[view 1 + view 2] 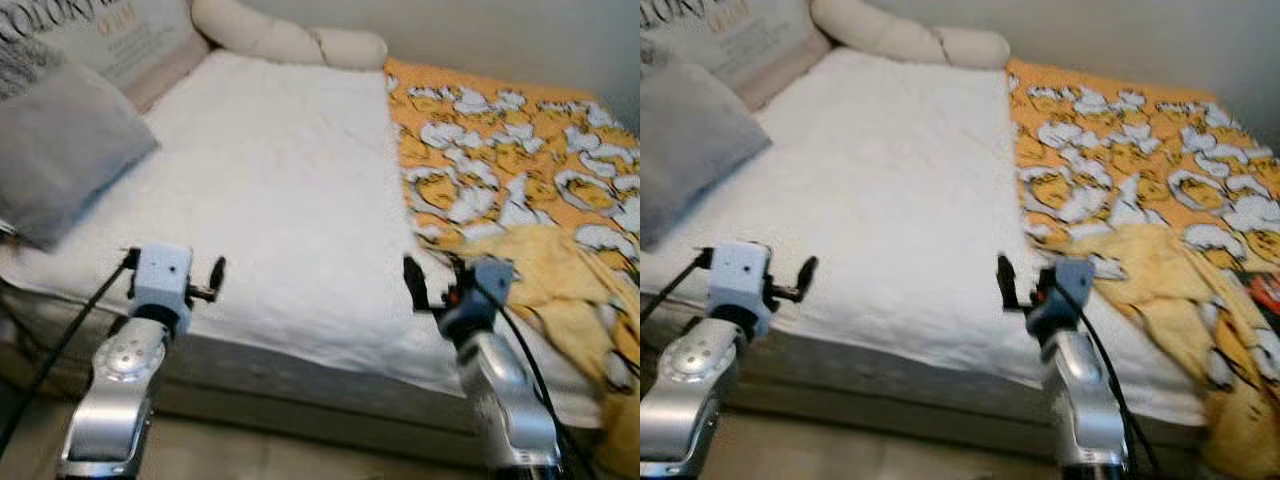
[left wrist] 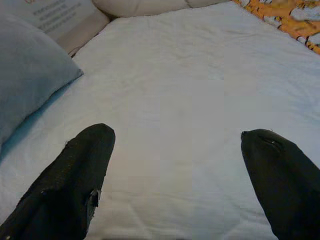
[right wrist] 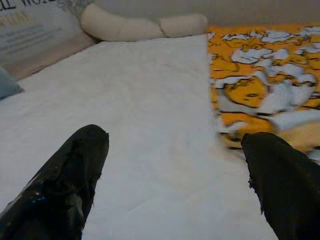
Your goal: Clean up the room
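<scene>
The robot stands at the near edge of a bed [image 1: 290,180] covered by a white sheet [image 1: 270,200]. Both arms are raised over that edge. The left hand [image 1: 215,282] hovers above the sheet's near left part, its two black fingers [image 2: 80,175] spread wide apart with nothing between them. The right hand [image 1: 412,285] hovers near the sheet's right border, its fingers [image 3: 75,170] likewise spread apart and empty.

A grey pillow [image 1: 60,150] lies on the left side of the bed, partly over the sheet. Behind it leans a printed cushion [image 1: 120,40], and a cream bolster [image 1: 285,40] runs along the head of the bed against the wall. To the right of the sheet lies an orange patterned blanket [image 1: 500,150], and a yellow blanket [image 1: 560,290] is bunched over its near corner, hanging off the bed just beside the right arm.
</scene>
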You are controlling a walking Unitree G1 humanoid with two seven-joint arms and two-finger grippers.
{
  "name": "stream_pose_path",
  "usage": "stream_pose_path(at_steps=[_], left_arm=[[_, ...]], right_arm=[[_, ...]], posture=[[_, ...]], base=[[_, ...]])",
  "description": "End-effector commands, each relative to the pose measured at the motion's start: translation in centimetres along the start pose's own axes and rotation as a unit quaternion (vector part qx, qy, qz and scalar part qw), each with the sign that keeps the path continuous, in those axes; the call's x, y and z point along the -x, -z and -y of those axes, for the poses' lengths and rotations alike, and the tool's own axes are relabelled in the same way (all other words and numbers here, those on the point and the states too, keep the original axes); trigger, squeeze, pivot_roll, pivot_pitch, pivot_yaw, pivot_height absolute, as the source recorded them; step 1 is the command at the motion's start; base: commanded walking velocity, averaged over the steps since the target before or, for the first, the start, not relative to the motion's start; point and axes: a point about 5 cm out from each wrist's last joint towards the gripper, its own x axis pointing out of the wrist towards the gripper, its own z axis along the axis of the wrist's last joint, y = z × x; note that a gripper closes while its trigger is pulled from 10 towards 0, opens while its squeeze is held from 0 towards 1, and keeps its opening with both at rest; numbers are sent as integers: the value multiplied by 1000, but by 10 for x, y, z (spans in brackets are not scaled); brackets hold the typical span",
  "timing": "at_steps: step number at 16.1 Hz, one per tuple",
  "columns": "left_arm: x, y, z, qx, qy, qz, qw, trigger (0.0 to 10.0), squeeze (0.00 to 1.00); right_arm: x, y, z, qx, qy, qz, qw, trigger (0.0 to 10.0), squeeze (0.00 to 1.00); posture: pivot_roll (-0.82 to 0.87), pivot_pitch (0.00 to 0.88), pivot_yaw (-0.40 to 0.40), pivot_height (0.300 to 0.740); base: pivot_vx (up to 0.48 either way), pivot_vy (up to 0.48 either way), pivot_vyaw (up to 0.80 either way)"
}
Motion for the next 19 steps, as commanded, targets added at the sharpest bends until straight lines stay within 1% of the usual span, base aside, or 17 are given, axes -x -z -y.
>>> stream_pose_path(at_steps=[1, 5, 9, 19], left_arm=[[-2, -5, 9, 1, 14, 10, 1000, 10000, 1000], [-5, -5, 8, 0, 14, 9, 1000, 10000, 1000], [-6, -5, 7, -1, 14, 8, 1000, 10000, 1000], [-6, -6, 9, -5, 19, 8, 1000, 10000, 1000]], right_arm=[[5, 2, 13, 7, 23, -5, 1000, 10000, 1000], [2, 0, 16, 10, 27, -4, 1000, 10000, 1000], [0, 0, 15, 12, 22, -4, 1000, 10000, 1000], [-1, 0, 16, 11, 26, -6, 1000, 10000, 1000]], posture=[[10, 0, -64, 740], [8, 0, -58, 740], [6, 0, -55, 740], [6, 0, -52, 740]], base=[[0, -480, 0], [0, -480, 0], [0, -480, 0], [0, -480, 772]])
